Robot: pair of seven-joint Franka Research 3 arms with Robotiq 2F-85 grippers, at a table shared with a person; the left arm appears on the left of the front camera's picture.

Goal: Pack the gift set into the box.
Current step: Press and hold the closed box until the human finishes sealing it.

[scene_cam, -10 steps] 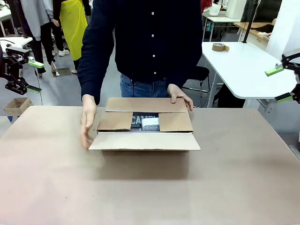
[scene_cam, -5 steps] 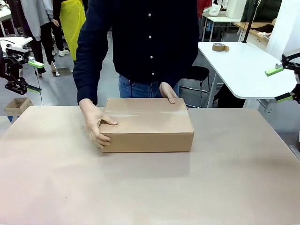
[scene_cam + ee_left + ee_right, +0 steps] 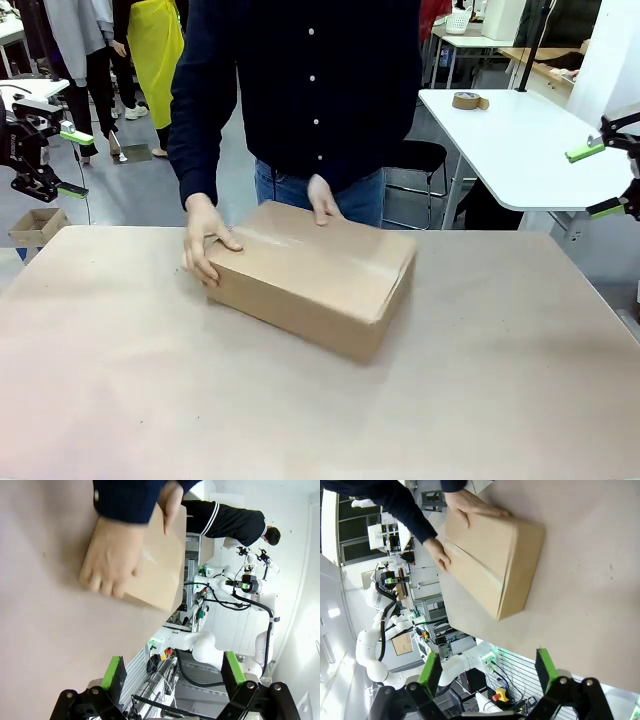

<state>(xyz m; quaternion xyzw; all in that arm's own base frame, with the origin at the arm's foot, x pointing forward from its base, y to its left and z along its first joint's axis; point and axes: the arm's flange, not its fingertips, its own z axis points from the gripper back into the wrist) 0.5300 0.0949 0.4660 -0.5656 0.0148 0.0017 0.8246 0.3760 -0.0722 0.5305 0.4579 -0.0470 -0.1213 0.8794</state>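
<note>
Front view: on the brown worktop [image 3: 300,420] the box [image 3: 315,275], flaps shut, sits askew at the middle, a person's hands [image 3: 205,243] on its far side. Left fingers [image 3: 78,136] and right fingers [image 3: 585,152], off both sides, spread wide, empty.

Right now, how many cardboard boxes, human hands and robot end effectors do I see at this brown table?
Closed brown corrugated cardboard box: 1
Person's hands, one on the box's end, one on its far edge: 2
Black end effectors with green pads, both open, left end effector, right end effector: 2
Total: 5
</note>
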